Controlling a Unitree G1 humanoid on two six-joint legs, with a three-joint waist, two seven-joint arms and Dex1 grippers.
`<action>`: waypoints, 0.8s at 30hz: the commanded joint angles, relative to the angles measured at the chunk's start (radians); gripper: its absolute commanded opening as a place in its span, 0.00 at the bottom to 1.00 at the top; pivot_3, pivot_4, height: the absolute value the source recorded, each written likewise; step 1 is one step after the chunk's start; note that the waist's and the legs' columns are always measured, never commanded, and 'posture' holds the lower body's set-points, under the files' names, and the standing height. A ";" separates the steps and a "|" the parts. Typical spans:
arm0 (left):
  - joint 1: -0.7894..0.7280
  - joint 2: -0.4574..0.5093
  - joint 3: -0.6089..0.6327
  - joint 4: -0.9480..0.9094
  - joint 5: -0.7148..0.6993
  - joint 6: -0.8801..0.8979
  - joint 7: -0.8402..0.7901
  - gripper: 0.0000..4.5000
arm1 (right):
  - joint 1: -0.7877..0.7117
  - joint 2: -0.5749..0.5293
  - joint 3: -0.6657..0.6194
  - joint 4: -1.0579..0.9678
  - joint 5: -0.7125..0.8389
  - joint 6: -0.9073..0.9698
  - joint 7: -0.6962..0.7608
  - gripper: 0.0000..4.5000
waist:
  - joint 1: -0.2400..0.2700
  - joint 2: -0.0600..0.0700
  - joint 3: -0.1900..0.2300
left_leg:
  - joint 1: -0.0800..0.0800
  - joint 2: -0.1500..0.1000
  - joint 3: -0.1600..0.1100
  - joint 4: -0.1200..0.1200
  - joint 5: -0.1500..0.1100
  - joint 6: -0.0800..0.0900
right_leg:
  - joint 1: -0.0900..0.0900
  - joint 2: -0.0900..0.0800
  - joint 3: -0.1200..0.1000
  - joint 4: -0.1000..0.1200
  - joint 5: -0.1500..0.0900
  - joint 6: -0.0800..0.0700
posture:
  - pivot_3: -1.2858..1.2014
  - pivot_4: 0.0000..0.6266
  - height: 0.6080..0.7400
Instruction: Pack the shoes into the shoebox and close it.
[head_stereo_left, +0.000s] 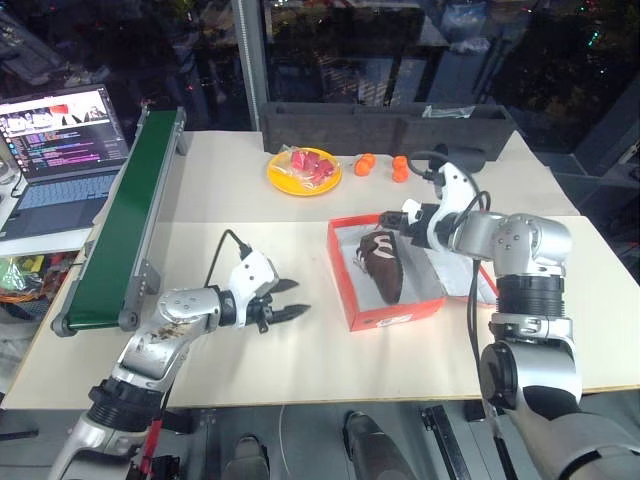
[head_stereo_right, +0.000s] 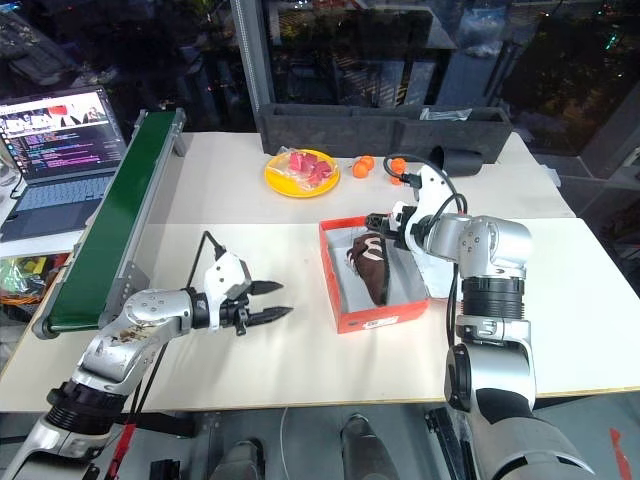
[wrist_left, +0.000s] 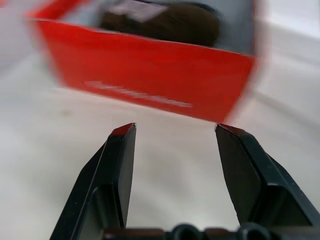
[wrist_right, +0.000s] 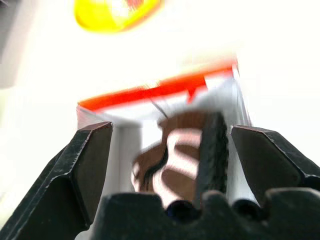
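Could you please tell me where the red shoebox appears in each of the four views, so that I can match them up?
Left eye view: shoebox right of centre, open, beside the right gripper.
Right eye view: shoebox at centre.
Left wrist view: its red wall across the top, beyond the open fingers.
Right wrist view: its white inside between the open fingers.
Shared landmark: the brown shoe inside the box.

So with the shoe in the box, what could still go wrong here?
The shoe lies at the far end of the shoebox; the lid may not shut flat. The open right claw hovers over it and could snag it. The open left claw could nudge the shoebox sideways.
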 joint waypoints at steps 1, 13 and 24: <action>-0.079 -0.023 0.121 0.110 0.085 -0.105 0.198 0.60 | -0.020 -0.010 0.022 -0.130 -0.014 -0.006 0.001 0.99 | 0.001 0.000 0.000 | 0.000 0.000 0.000 0.000 0.000 0.000 | 0.000 0.000 0.000 0.000 0.000 0.000 | 0.52 0.24 0.75; -0.202 -0.033 0.385 0.401 0.153 -0.001 0.619 0.71 | 0.280 -0.031 0.298 -0.622 0.029 -0.319 0.381 1.00 | 0.006 0.000 0.000 | 0.000 0.000 -0.001 -0.003 0.000 0.000 | 0.000 0.000 -0.001 0.000 -0.001 0.001 | 0.52 0.24 0.75; -0.214 -0.003 0.394 0.500 0.164 0.008 0.608 0.99 | 0.476 -0.102 0.461 -0.617 -0.143 -0.575 0.509 1.00 | 0.018 -0.001 0.000 | 0.001 0.000 -0.001 -0.001 0.002 -0.004 | 0.000 0.000 -0.001 0.002 0.000 0.001 | 0.52 0.24 0.75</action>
